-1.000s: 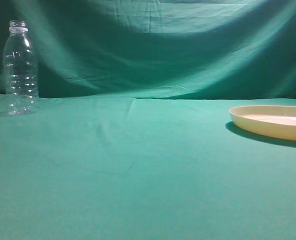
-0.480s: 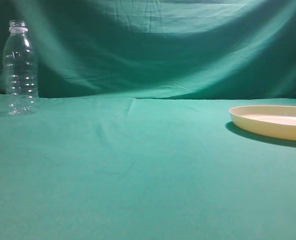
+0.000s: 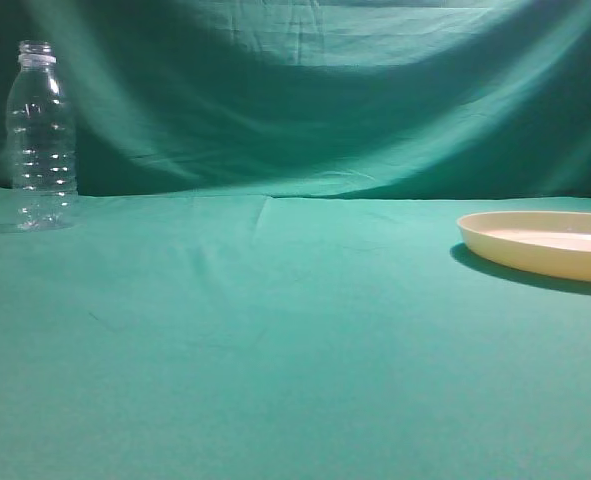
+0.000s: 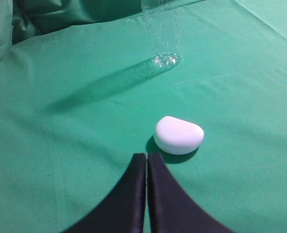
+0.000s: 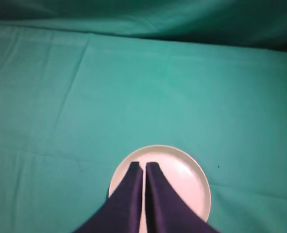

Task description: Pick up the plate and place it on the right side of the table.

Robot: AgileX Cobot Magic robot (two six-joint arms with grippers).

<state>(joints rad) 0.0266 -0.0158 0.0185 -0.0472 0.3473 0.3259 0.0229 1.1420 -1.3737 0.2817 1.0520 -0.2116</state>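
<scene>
at the right edge of the exterior view the plate (image 3: 543, 243) lies flat on the surface (image 3: 295, 350), partly cut off by the frame, its shadow falling to its left; that is the side the task names, so i judge the placing done or all but done, with nothing gripping the plate. a clear bottle (image 3: 41, 135) stands upright far off at the back left, well apart from the plate and out of any path to it. no arm shows in this view. the surface is a green cloth with faint creases, and a matching cloth hangs behind it in soft folds, darker toward the top corners. in the left wrist view the left gripper (image 4: 146, 160) hangs above the cloth with its jaws pressed together and nothing between them; just beyond the tips sits a small white rounded lump (image 4: 178, 135), which i cannot identify, and further on the base of the bottle (image 4: 163, 41) with a long shadow running left. this arm looks parked, clear of the job. in the right wrist view the right gripper (image 5: 143, 170) points down over the plate (image 5: 182, 184), jaws all but closed with only a thin slit between them, holding nothing; it appears to hang above the plate rather than touch it, though height is hard to judge from here. around the plate the cloth runs bare to the backdrop fold.
</scene>
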